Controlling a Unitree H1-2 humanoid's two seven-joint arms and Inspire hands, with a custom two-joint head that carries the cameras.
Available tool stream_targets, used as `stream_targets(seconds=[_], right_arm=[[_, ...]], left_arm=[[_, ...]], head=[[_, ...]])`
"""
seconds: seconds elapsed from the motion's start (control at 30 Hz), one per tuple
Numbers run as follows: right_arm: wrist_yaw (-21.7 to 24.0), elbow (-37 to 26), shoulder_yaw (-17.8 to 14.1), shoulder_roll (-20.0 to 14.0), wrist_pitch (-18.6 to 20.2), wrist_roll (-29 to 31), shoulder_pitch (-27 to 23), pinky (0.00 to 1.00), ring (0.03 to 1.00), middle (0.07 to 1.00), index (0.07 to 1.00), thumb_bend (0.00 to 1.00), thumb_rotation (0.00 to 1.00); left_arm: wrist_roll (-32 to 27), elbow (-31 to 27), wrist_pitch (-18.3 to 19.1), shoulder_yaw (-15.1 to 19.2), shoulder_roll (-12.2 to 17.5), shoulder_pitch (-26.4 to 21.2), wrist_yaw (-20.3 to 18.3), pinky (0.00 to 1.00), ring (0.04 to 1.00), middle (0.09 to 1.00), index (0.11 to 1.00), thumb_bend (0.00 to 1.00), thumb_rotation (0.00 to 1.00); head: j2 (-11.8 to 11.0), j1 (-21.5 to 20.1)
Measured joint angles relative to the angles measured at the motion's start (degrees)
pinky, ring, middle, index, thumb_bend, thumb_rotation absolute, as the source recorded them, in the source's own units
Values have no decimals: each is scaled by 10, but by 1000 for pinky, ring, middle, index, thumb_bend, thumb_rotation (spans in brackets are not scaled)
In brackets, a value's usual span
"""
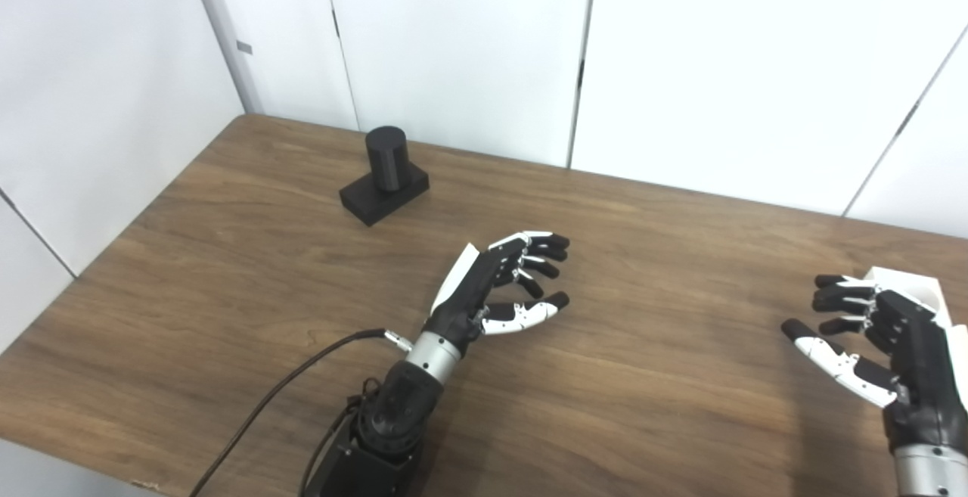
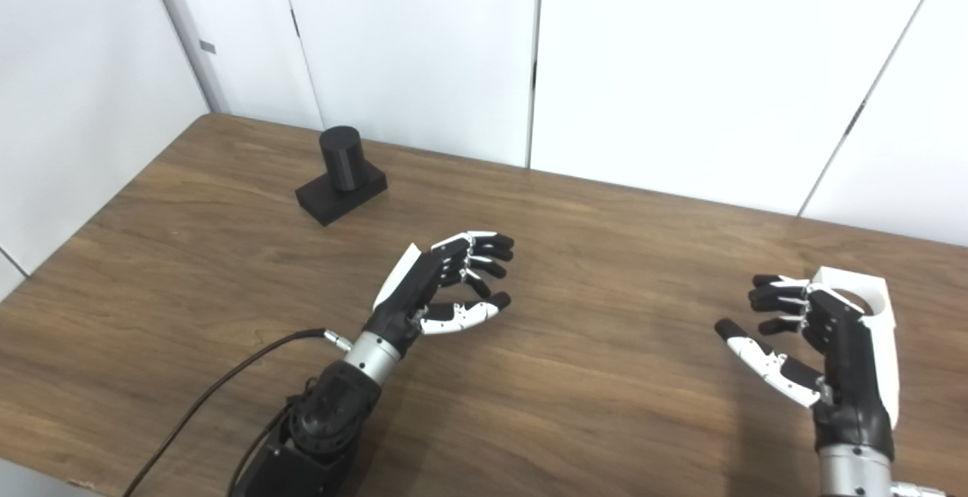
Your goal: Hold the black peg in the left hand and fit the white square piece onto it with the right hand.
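Left hand point(image 1: 491, 285) empty | right hand point(image 2: 824, 346) empty | cable point(image 1: 287, 391) trailing

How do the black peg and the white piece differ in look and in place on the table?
The black peg is a black round post upright on a flat block; the white piece is a white block with a round hole in its top. The peg stands far left, well apart from the open left hand; the piece lies at the right, just behind the open right hand. The peg shows whole; the piece is partly hidden. Both rest on the table, unheld.
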Motion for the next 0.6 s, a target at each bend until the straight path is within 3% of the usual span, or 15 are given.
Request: stream_targets(seconds=[0.17,0.43,0.6], right_arm=[[1,-1,0,0,3,1,0,482,601,668,492,500,111],[6,-13,1,0,12,-3,4,476,589,661,492,501,112],[6,-12,1,0,17,-6,4,473,590,665,492,500,112]], left_arm=[[33,-28,3,10,19,-6,10,546,680,728,702,579,89],[99,-56,54,21,82,-35,8,597,725,741,705,606,173],[103,-66,85,34,105,-58,-2,646,757,756,720,661,206]], head=[[2,0],[2,4],[-1,3]])
